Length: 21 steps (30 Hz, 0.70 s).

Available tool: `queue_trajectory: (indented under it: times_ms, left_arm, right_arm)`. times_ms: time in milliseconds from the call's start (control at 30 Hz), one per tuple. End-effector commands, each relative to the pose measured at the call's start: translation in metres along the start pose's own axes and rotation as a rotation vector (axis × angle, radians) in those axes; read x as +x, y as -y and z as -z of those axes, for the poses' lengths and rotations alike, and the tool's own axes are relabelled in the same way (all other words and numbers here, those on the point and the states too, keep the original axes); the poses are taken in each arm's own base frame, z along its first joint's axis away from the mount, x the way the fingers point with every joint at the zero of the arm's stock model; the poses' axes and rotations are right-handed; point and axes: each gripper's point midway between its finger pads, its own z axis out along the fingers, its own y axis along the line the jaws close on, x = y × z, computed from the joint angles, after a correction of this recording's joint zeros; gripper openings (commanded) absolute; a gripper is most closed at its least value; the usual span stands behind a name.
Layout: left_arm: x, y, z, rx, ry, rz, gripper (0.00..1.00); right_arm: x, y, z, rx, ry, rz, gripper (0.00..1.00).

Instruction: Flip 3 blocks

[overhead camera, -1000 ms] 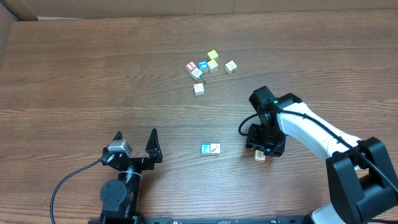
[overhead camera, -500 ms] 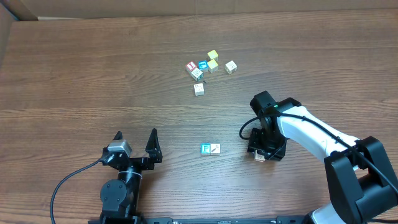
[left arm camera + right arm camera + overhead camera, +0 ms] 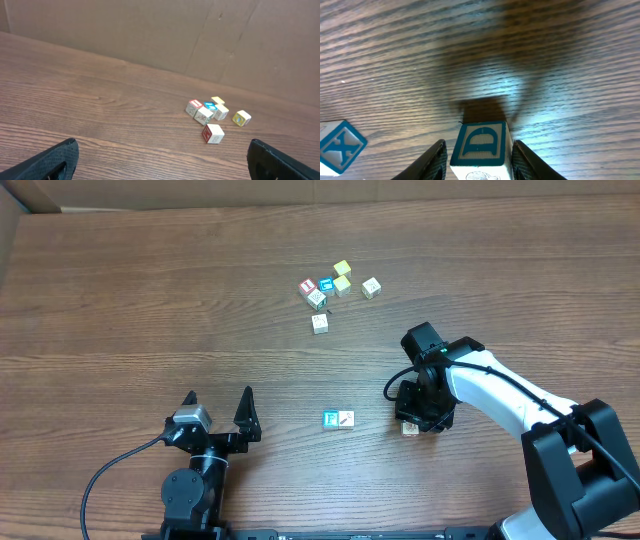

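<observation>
My right gripper [image 3: 416, 418] stands low over the table right of centre, part open around a small block [image 3: 410, 427]. In the right wrist view that block [image 3: 480, 142] shows a blue letter D on white and sits in the gap between the two fingers of the right gripper [image 3: 479, 161]. Two more blocks sit side by side to its left: one with a blue-and-white face [image 3: 331, 419] and a pale cream one [image 3: 346, 419]. The blue X-faced block [image 3: 340, 146] lies at the wrist view's left edge. My left gripper [image 3: 217, 412] rests open near the front edge, nothing between its fingers.
A cluster of small cubes lies at the back centre: a red-faced one [image 3: 308, 286], a blue one [image 3: 326, 285], yellow ones [image 3: 342, 269], and pale ones [image 3: 320, 323]. The left wrist view shows the same cluster [image 3: 210, 112] before a cardboard wall [image 3: 150, 35].
The right gripper's jaws have narrowed round the D block and shifted slightly left, the block moving left with them. The left arm has not moved.
</observation>
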Motion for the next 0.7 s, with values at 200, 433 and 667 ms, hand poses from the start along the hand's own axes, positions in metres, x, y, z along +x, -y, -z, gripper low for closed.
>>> queue_trajectory:
  times_ms: [200,433,667]
  left_arm:
    - [-0.001,0.000,0.000,0.005,0.008,-0.015,1.00]
    - [-0.001,0.000,0.000,0.005,0.008,-0.015,1.00]
    - [-0.001,0.000,0.000,0.005,0.008,-0.015,1.00]
  right_arm:
    - [0.004,-0.031,0.004,-0.160,-0.033,0.006,0.38]
    - [0.003,-0.032,0.004,-0.162,-0.029,-0.017,0.36]
    - [0.009,-0.027,0.000,-0.146,-0.048,-0.020,0.36]
